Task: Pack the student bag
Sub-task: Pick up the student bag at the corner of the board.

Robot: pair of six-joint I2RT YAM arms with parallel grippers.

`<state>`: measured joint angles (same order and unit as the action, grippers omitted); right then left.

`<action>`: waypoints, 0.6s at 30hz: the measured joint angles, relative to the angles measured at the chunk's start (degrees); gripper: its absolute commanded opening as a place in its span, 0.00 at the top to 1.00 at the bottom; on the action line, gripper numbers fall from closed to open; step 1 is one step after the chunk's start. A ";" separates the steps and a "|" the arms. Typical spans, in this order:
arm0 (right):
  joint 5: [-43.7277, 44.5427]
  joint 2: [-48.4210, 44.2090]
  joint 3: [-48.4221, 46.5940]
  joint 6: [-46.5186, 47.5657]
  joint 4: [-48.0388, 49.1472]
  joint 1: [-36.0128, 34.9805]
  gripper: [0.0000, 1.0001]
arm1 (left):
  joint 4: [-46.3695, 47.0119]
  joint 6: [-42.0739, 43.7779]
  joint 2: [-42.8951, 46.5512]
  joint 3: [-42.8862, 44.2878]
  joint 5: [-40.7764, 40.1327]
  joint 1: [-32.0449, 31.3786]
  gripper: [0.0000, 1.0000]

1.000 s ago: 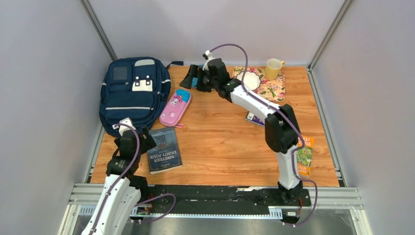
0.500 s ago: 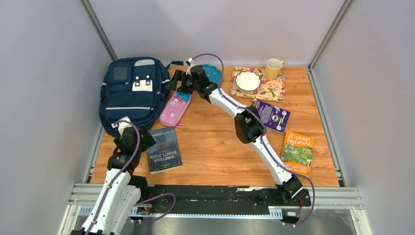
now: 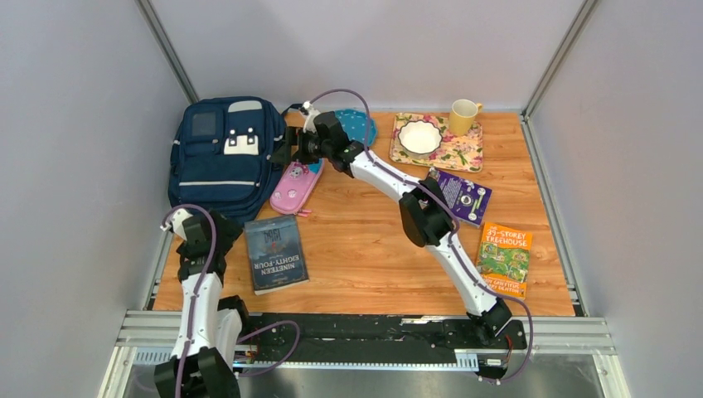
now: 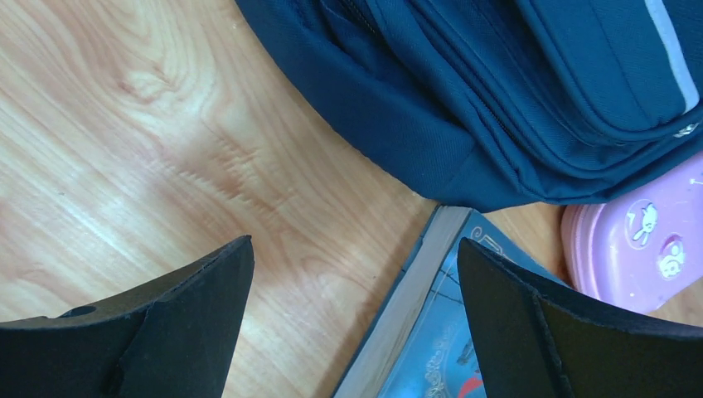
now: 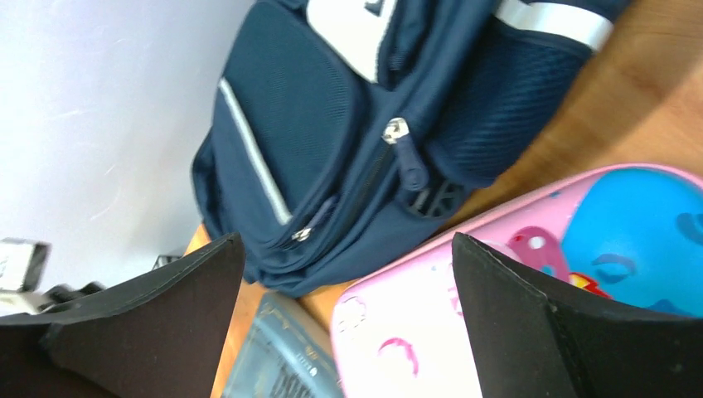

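Hovering the right gripper point(image 5: 348, 240), jaws released and empty, above the large navy blue fabric backpack point(image 3: 224, 157), lying flat in the wooden table's point(image 3: 365, 249) far-left corner, and the pink oval pencil case point(image 3: 296, 184) just beside it. Hanging the left gripper point(image 4: 352, 265), likewise spread wide, near the backpack's near edge and a dark blue paperback book point(image 3: 276, 253).

"NINETEEN EIGHTY-FOUR" on grey-blue book point(image 3: 276, 254); "STOREY TREEHOUSE" on orange book point(image 3: 504, 259).
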<state>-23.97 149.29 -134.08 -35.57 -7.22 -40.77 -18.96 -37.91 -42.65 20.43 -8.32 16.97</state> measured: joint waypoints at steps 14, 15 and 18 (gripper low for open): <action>-3.96 -22.16 20.79 3.74 0.96 -0.22 0.02 | 19.82 -17.73 -2.73 -9.92 4.28 1.79 0.01; -4.22 -23.67 22.43 3.98 1.09 -0.17 0.02 | 21.90 -19.08 -2.67 -11.43 4.35 1.84 0.01; -4.79 -27.30 26.62 4.72 1.68 -0.15 0.02 | 29.81 -22.93 -1.38 -15.74 3.74 1.92 0.01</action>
<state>-28.75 121.99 -107.46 -30.85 -5.54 -40.93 10.85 -60.84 -44.03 4.69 -4.58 18.90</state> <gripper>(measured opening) 0.984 0.991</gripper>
